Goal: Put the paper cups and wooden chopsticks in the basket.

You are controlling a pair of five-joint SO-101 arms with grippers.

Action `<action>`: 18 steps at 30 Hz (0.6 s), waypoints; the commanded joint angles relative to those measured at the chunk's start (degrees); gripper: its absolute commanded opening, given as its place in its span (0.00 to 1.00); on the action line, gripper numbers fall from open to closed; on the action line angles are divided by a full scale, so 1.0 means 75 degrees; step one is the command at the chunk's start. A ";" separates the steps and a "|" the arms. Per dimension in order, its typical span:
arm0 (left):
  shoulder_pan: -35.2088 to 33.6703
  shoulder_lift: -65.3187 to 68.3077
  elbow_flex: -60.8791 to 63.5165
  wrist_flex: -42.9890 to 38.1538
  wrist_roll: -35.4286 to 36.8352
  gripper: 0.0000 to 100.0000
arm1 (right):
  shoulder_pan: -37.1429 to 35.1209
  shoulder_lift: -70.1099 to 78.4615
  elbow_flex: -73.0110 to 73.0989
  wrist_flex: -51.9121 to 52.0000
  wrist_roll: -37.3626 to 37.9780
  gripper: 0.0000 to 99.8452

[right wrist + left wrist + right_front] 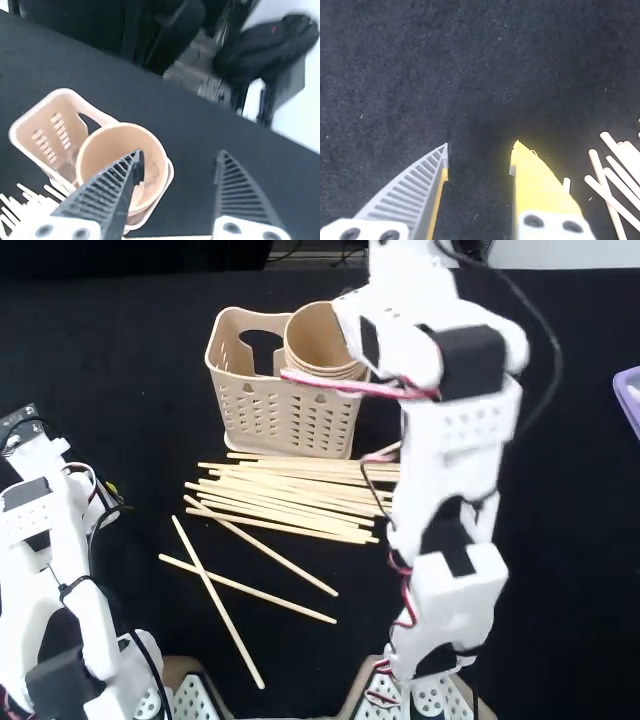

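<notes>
A beige slotted basket [275, 405] [44, 125] stands at the back of the black table. A stack of paper cups [318, 340] [117, 157] leans tilted in its right end, mouth facing outward. My right gripper [180, 153] is open right at the cups, one black finger [112, 190] across the top cup's mouth, the other outside the rim. Several wooden chopsticks [290, 495] lie piled in front of the basket, with three loose ones [215, 590] nearer me. My left gripper [480, 149] [105, 502] hangs open over bare cloth, left of the chopstick ends [615, 170].
The right arm [450, 470] rises over the right end of the chopstick pile and hides part of it. A purple object [630, 395] sits at the table's right edge. Black cloth [130, 370] lies left of the basket. Bags and furniture [270, 45] stand beyond the table.
</notes>
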 commanded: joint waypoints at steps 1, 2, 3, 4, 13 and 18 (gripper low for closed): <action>0.0064 -0.0211 -0.0088 -0.0082 0.0035 0.21 | -0.0410 -0.0428 0.0885 0.0094 -0.0070 0.16; 0.0064 -0.0211 -0.0088 -0.0082 0.0035 0.21 | -0.0504 -0.0358 0.1295 -0.0082 -0.0070 0.14; 0.0064 -0.0211 -0.0088 -0.0082 0.0035 0.21 | -0.0563 -0.0252 0.1635 -0.0340 -0.0070 0.11; 0.0064 -0.0211 -0.0088 -0.0082 0.0035 0.21 | -0.0574 -0.0158 0.1963 -0.0656 -0.0059 0.09; 0.0064 -0.0211 -0.0076 -0.0082 0.0035 0.21 | -0.0586 0.0205 0.2995 -0.1254 -0.0059 0.01; 0.0064 -0.0211 -0.0076 -0.0082 0.0035 0.21 | -0.0586 0.0311 0.3229 -0.1196 -0.0012 0.01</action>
